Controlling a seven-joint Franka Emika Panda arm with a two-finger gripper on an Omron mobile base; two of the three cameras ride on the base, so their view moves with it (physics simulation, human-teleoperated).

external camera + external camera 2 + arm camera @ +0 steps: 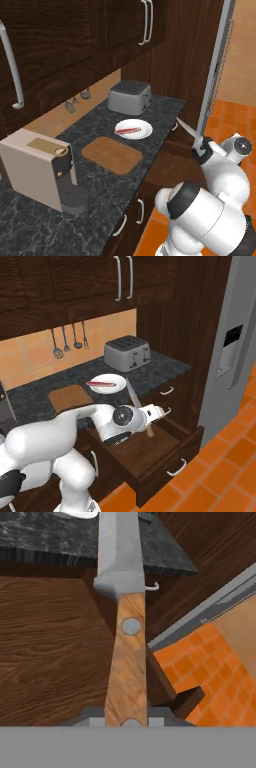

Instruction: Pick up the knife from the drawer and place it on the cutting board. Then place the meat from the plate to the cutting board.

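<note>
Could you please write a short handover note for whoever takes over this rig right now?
Gripper: shut on the slim knife with silver blade and light brown wooden handle, lifted above the open dark brown wooden drawer, blade pointing up towards the counter.
Flat light brown wooden cutting board: on the counter, nothing on it.
Thin red strip of meat: lying on the small round white plate, beyond the board.
Done: knife taken out of the drawer.
Left: set the knife on the board, then move the meat from plate to board.
</note>
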